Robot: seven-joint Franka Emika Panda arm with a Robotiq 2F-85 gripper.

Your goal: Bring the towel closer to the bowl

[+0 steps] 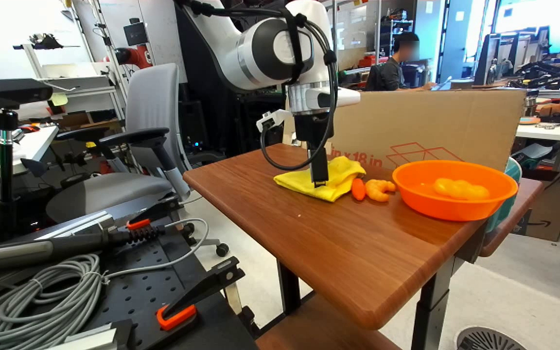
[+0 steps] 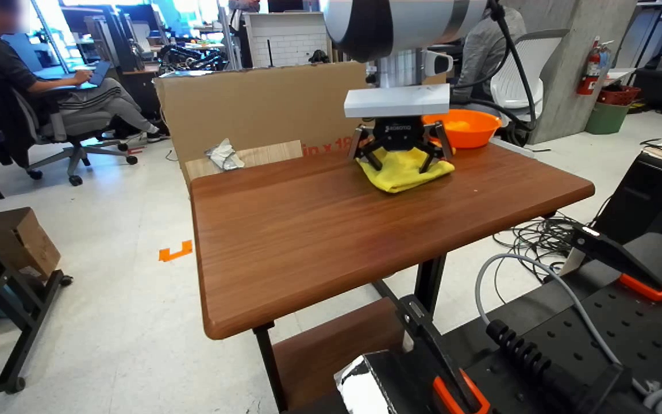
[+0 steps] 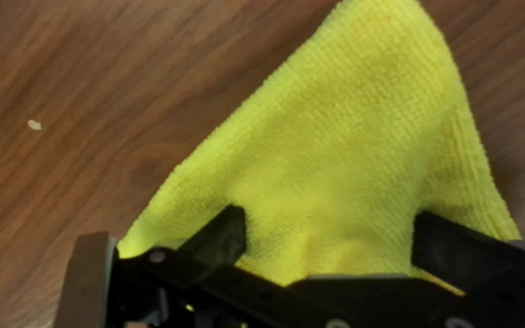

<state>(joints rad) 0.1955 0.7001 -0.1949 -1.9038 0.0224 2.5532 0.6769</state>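
Observation:
The yellow towel (image 1: 342,176) lies folded and rumpled on the brown table in both exterior views. The orange bowl (image 1: 447,210) stands near the table's end, apart from the towel; in an exterior view the bowl (image 2: 470,138) is partly behind the arm. My gripper (image 1: 320,183) points straight down onto the towel (image 2: 395,179). In the wrist view the two fingertips of my gripper (image 3: 329,234) stand apart and press against the towel (image 3: 335,136), with cloth bulging between them. The gripper is open, astride the cloth. The bowl is out of the wrist view.
An orange carrot-shaped item (image 1: 358,189) and a curled orange item (image 1: 379,189) lie between the towel and the bowl. A yellow-orange item (image 1: 461,189) lies in the bowl. A tall cardboard sheet (image 1: 430,121) stands along the back of the table (image 1: 338,243).

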